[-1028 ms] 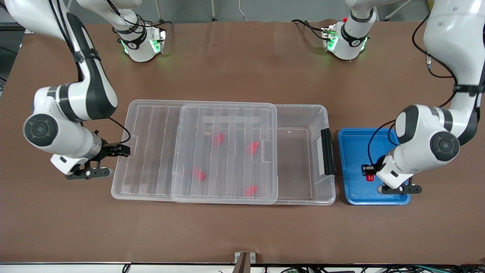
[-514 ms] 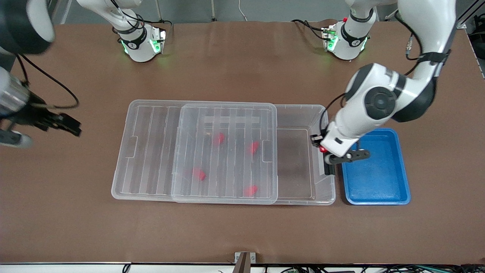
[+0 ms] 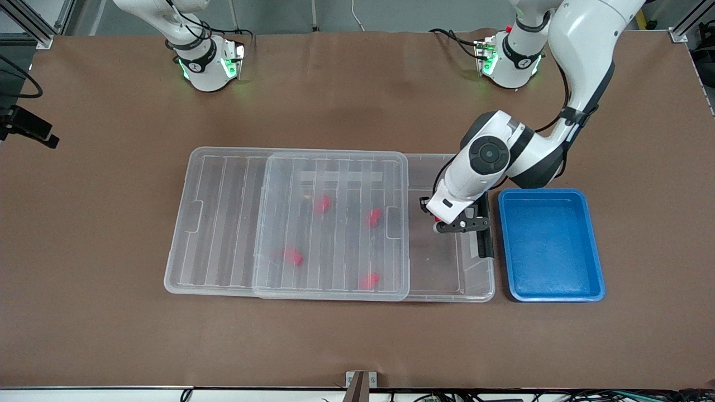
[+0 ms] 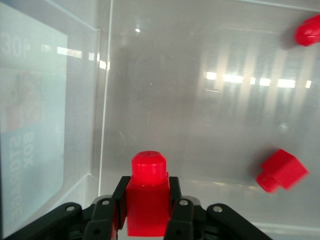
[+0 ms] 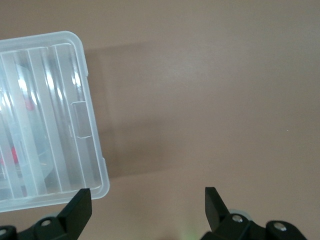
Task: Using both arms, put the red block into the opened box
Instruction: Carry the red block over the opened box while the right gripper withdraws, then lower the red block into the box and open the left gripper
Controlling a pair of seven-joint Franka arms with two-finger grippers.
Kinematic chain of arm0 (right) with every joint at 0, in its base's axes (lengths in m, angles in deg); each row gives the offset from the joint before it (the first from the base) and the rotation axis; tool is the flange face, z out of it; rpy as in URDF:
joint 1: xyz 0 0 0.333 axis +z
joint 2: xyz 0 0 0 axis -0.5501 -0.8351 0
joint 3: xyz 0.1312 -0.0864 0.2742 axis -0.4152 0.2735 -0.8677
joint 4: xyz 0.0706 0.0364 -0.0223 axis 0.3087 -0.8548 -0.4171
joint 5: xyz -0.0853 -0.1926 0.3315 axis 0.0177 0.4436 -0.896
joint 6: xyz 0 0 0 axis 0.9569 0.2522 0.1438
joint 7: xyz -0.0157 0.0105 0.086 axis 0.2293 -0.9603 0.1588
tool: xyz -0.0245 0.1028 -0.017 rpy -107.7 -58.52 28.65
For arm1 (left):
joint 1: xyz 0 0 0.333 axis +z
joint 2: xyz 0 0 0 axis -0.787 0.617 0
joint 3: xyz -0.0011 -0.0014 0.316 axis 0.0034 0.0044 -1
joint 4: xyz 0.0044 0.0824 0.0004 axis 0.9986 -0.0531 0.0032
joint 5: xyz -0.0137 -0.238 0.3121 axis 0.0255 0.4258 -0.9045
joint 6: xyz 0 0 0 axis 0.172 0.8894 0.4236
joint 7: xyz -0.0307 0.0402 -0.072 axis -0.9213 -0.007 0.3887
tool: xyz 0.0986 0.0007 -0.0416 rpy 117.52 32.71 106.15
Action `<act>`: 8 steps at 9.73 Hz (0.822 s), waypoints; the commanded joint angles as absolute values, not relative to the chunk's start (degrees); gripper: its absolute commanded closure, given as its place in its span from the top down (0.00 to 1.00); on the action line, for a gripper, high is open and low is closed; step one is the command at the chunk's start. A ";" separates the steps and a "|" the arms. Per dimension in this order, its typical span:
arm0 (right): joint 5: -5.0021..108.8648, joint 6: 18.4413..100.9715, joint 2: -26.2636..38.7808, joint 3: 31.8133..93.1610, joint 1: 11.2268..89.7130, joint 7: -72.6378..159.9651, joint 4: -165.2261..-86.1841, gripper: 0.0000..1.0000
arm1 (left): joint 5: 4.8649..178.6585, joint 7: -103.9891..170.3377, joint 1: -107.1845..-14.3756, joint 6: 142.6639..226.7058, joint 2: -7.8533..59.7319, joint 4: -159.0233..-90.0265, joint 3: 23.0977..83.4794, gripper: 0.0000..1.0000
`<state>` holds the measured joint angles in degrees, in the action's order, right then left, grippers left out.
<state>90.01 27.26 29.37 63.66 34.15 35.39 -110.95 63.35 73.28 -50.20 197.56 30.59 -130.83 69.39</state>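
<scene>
My left gripper (image 3: 441, 224) hangs over the uncovered end of the clear box (image 3: 450, 295), beside its black clip (image 3: 485, 234). It is shut on a red block (image 4: 148, 200), stub end pointing away from the wrist, above the box's floor. The ribbed lid (image 3: 223, 223) is slid toward the right arm's end and overhangs the box there. Several more red blocks (image 3: 322, 204) lie inside under the lid, and two of these red blocks (image 4: 282, 170) show in the left wrist view. My right gripper (image 5: 146, 200) is open and empty over bare table, off the lid's corner (image 5: 95, 185).
An empty blue tray (image 3: 550, 245) sits beside the box toward the left arm's end. The right arm's hand (image 3: 31, 129) shows only at the edge of the front view. Both arm bases (image 3: 209, 67) stand along the table's edge farthest from the front camera.
The left gripper carried the red block from over the blue tray to over the box's open end. The right gripper withdrew from the lid's edge toward the table's end.
</scene>
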 commanded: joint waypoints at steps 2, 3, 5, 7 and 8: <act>88.87 27.41 30.51 63.46 32.50 37.14 -112.73 1.00 | 52.56 80.50 -49.97 202.68 38.53 -131.25 69.59 0.03; 88.78 27.41 30.43 62.76 31.80 37.14 -112.73 1.00 | 51.58 80.60 -49.97 204.44 40.20 -131.25 69.59 0.03; 88.78 27.41 30.43 62.66 32.05 37.14 -112.73 1.00 | 49.29 80.60 -50.06 204.98 41.27 -131.34 69.59 0.07; 88.78 27.49 30.43 62.75 32.05 37.14 -112.73 1.00 | 49.37 80.60 -49.97 204.81 41.28 -130.90 69.68 0.38; 88.60 27.41 30.43 62.75 32.14 37.14 -112.73 1.00 | 49.46 80.77 -49.62 204.72 41.01 -130.64 69.68 0.77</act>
<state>89.76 27.26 29.37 63.61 33.22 36.57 -111.59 50.90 79.56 -50.23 204.37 39.93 -130.78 69.49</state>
